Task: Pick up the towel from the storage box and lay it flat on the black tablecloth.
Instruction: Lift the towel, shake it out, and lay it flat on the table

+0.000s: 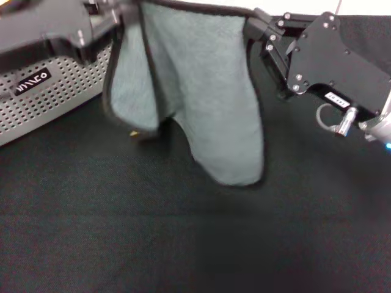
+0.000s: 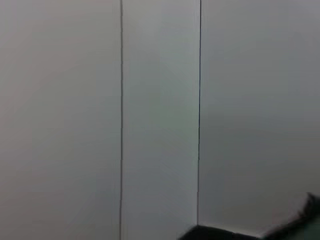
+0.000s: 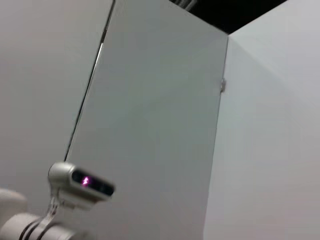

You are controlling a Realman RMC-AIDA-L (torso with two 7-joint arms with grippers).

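Note:
The towel (image 1: 195, 91) hangs in the air in the head view, grey-green side showing, with a thin black border. Its left part is folded over, and a speck of its orange-yellow side shows at the lower left. My left gripper (image 1: 119, 17) is shut on the towel's top left corner. My right gripper (image 1: 255, 25) is shut on its top right corner. The towel's lower edge hangs a little above the black tablecloth (image 1: 183, 238). The light grey perforated storage box (image 1: 55, 91) with its black label stands at the left, behind the left arm. The left wrist view shows a bit of the towel; the right wrist view does not.
The black tablecloth covers the whole table in front of the towel. The left wrist view shows white wall panels (image 2: 160, 120). The right wrist view shows white panels and a white camera head with a purple light (image 3: 82, 181).

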